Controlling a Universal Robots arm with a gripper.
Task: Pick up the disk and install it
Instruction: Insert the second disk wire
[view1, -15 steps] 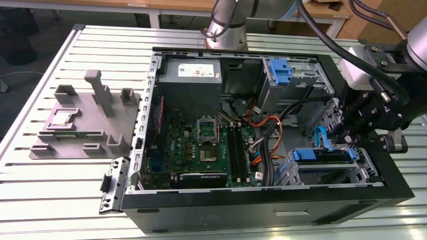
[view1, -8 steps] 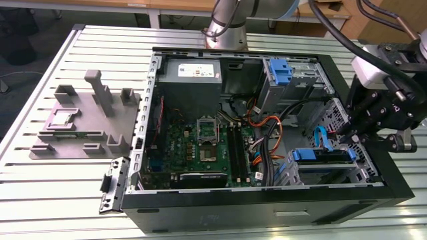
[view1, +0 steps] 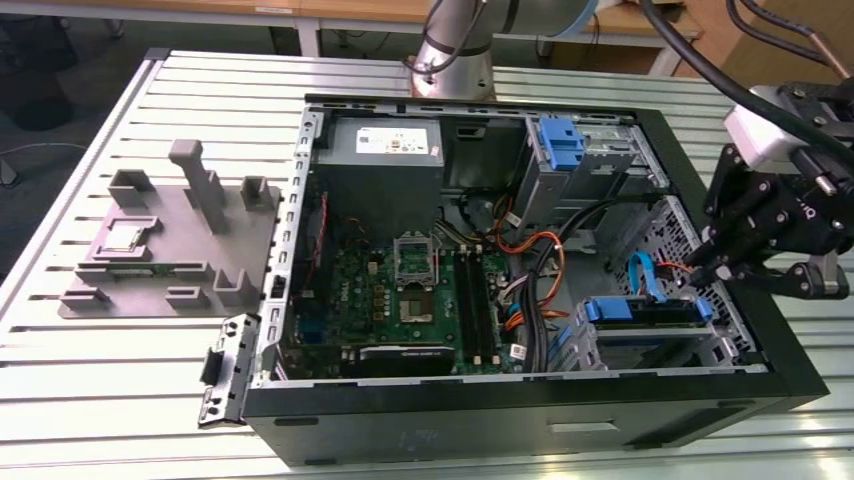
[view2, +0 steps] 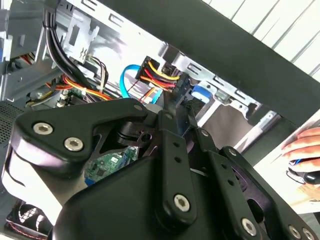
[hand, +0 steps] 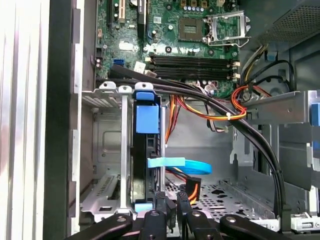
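The disk (view1: 641, 310) stands edge-on in the lower drive cage at the front right corner of the open computer case (view1: 534, 415), its blue carrier frame showing. In the first wrist view the disk (hand: 141, 165) fills a cage slot, its blue tab on top and a light blue data cable (hand: 180, 164) beside it. My gripper (view1: 705, 275) hangs over the case's right wall just above this cage. Its fingertips (hand: 172, 207) sit close together beside the disk's end, gripping nothing. The second wrist view shows the disk's green circuit board (view2: 107, 165) under the gripper body.
Black and orange cable bundles (hand: 235, 115) cross between the cage and the motherboard (view1: 400, 290). A grey power supply (view1: 380, 145) and a blue bracket (view1: 561, 145) sit at the case's rear. A grey fixture (view1: 174, 240) lies at the exterior view's left. A person's hand (view2: 305, 145) rests outside the case.
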